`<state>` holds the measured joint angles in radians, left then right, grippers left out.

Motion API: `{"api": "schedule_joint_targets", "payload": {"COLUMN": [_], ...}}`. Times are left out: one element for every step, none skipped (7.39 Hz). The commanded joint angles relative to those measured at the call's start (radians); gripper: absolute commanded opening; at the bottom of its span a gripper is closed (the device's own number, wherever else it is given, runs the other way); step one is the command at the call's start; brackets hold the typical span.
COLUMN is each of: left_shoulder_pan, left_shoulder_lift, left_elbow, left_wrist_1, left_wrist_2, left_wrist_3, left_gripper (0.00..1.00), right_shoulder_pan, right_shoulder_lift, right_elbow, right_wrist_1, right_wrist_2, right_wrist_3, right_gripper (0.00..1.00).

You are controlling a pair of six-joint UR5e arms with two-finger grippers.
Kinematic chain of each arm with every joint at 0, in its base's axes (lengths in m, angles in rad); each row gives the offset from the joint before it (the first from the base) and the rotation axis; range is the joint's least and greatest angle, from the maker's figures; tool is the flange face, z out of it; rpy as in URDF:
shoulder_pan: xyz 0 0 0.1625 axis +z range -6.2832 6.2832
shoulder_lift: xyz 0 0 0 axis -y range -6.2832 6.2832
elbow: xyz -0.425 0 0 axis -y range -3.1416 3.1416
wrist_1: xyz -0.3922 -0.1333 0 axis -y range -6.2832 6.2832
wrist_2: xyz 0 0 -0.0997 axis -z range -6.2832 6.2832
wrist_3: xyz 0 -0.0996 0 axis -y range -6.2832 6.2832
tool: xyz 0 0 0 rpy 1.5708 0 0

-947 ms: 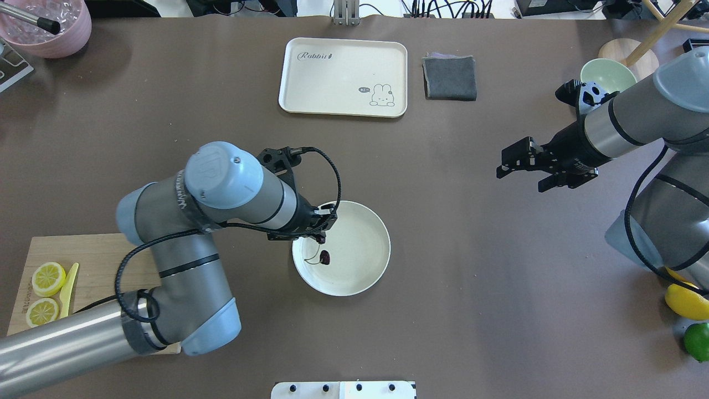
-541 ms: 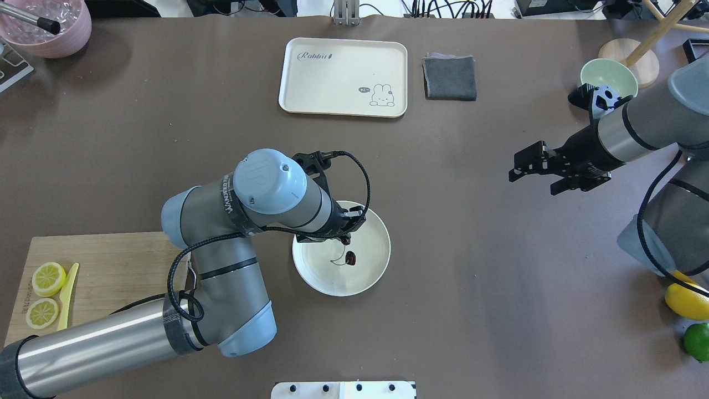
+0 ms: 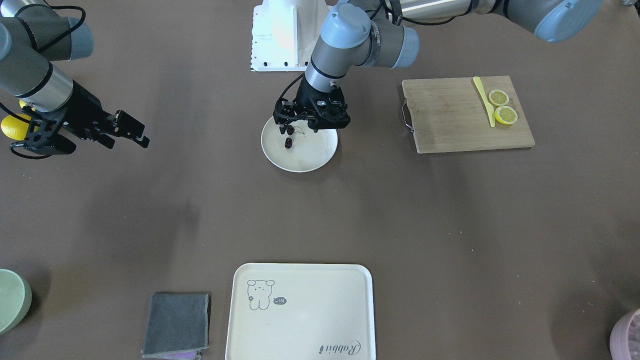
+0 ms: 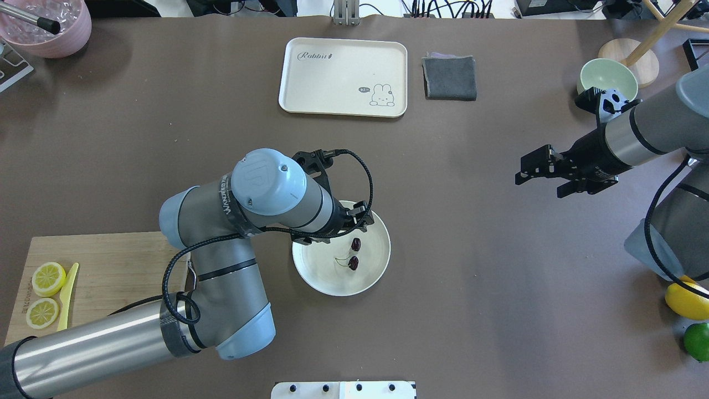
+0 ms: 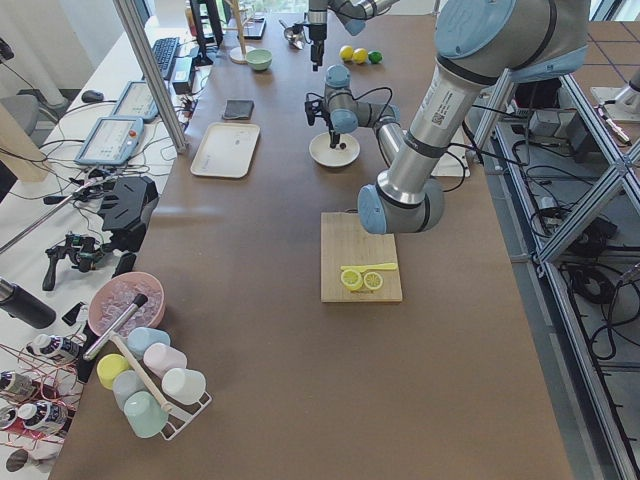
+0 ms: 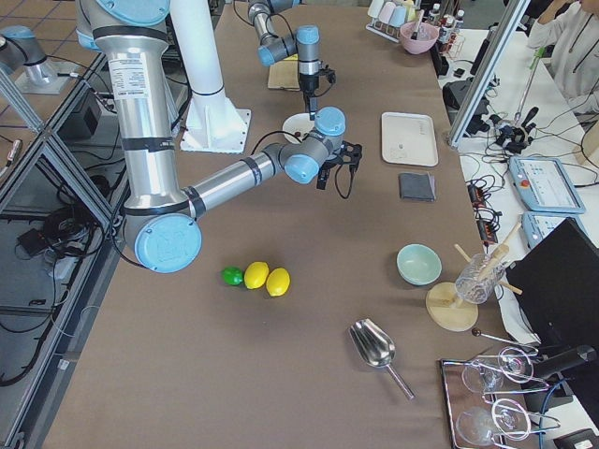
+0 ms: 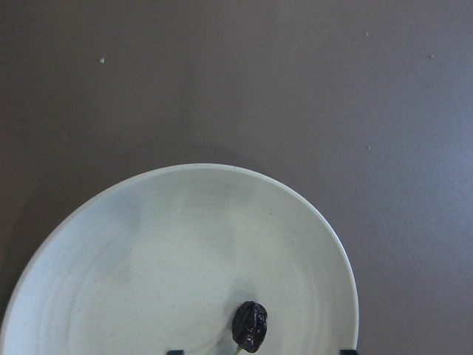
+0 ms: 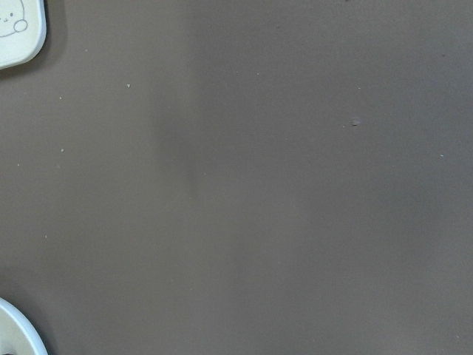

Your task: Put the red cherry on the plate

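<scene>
The red cherry (image 4: 354, 253) lies loose on the plate (image 4: 324, 274), its two dark fruits a little apart and joined by a thin stem. In the front-facing view the cherry (image 3: 288, 143) is on the left part of the plate (image 3: 310, 157). My left gripper (image 4: 354, 228) hovers over the plate's far rim, open, just above the fruit. In the left wrist view one cherry (image 7: 250, 325) sits between the two fingertips (image 7: 174, 352) at the bottom edge, touching neither. My right gripper (image 4: 540, 178) hangs open and empty over bare table far to the right.
A cream tray (image 4: 343, 76) with a rabbit drawing and a folded grey cloth (image 4: 450, 77) lie at the far side. A pale green bowl (image 4: 608, 75) stands far right. A wooden board (image 4: 111, 266) with lemon slices (image 4: 47, 278) is near left; a lemon (image 4: 687, 302) and a lime are near right.
My left arm swung right over the plate, bringing the cherry along, and the cherry now lies free with the gripper drawn back from it. The right arm pulled back to the right.
</scene>
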<state>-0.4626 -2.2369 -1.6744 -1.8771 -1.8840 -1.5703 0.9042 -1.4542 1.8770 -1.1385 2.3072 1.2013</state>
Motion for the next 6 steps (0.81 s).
{"api": "schedule_joint_targets", "payload": {"left_shoulder_pan": [-0.051,-0.118,-0.199,-0.271,-0.356,-0.496], "left_shoulder_lift": [0.148,0.201,0.25,0.335,0.429,0.512], "left_elbow": [-0.139,-0.195,-0.235,-0.278,-0.303,-0.294], "left_wrist_1": [0.045,0.126,0.186,0.191,0.191,0.191], "left_wrist_2": [-0.024,-0.065,-0.149,-0.179,-0.238,-0.342], "left_wrist_3": [0.184,0.294,0.435,0.573,0.737,0.944], "left_gripper": [0.98,0.98,0.98,0.98,0.98,0.98], "right_shoulder_pan": [0.037,0.079,0.115,0.149,0.194,0.255], "right_shoulder_lift": [-0.021,-0.05,-0.083,-0.101,-0.127,-0.144], "right_elbow": [-0.002,-0.01,-0.019,-0.028,-0.039,-0.074], "right_wrist_1": [-0.003,-0.004,-0.009,-0.015,-0.017,-0.017], "right_wrist_2": [-0.002,0.004,0.011,0.012,0.015,0.043], "right_wrist_3": [-0.075,-0.163,-0.26,-0.331,-0.389,-0.493], "right_gripper": [1.0,1.0,1.0,1.0,1.0,1.0]}}
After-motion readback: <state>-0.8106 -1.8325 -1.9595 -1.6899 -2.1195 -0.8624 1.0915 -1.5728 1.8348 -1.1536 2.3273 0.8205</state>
